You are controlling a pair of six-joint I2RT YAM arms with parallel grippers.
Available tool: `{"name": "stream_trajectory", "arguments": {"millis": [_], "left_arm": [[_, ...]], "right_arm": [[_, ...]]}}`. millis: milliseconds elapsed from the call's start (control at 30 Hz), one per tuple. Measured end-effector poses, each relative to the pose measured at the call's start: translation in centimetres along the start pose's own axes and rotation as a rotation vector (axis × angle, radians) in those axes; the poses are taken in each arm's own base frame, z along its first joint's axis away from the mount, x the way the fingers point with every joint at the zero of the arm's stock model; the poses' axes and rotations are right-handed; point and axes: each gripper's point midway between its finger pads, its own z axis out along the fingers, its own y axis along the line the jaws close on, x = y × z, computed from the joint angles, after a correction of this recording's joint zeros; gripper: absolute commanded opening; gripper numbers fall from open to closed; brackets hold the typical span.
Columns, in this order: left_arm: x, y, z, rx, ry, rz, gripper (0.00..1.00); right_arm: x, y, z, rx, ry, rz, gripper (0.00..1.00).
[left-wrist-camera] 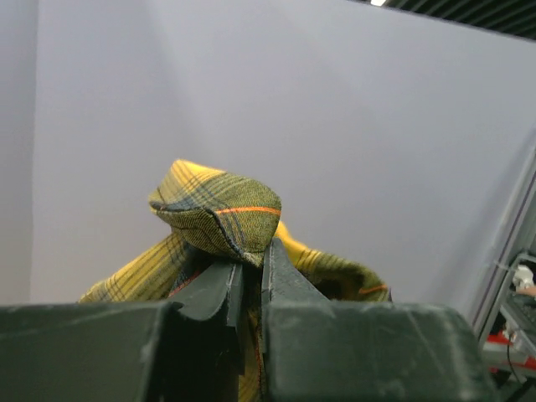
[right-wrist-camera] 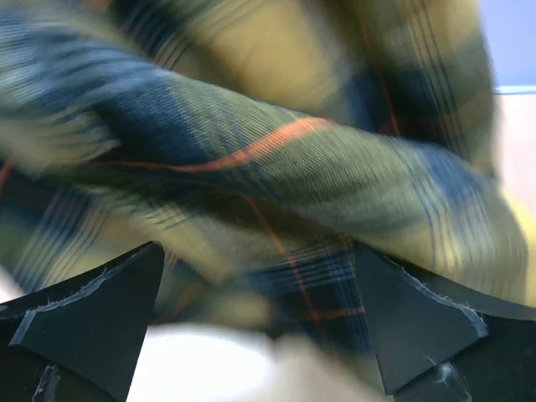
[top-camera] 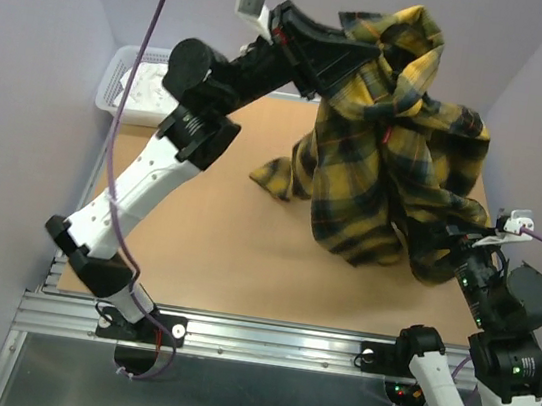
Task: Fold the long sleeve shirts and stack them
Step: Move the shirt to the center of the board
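Now | left jaws: pinched tight on the plaid shirt (top-camera: 397, 170) | right jaws: spread wide, cloth close in front

The shirt (top-camera: 397, 170) hangs over the far right of the worktop (top-camera: 203, 254), with a basket (top-camera: 136, 83) at its far left corner.

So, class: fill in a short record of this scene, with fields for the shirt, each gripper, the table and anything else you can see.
shirt: yellow and dark plaid, bunched, not folded, hanging from one pinched part
left gripper: raised high, shut on shirt
right gripper: well above the table, open, cloth right in front of it; touch unclear
table: brown top, shirt's low end reaching it
basket: white, at far left corner
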Motion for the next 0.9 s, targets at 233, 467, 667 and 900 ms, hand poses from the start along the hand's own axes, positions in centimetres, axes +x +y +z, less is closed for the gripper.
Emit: {"name": "stream_trajectory", "arguments": {"millis": [233,467,667,900], "left_arm": [[6.8,1.9,-11.1,-0.241,0.121,-0.026,0.00],[21.9,8.1,-33.6,-0.889,0.268,-0.245,0.47],[17.2,6.4,-42.8,-1.176,-0.105,-0.338,0.78],[15.0,7.5,-43.8,-1.359,-0.142,-0.307,0.95]], "right_arm": [[0.0,0.2,-1.2,-0.014,-0.011,-0.019,1.00],[0.7,1.2,-1.5,-0.067,0.016,-0.012,1.00],[1.8,1.8,-0.1,-0.101,0.087,-0.003,1.00],[6.1,1.0,4.7,-0.066,0.308,0.026,1.00]]}}
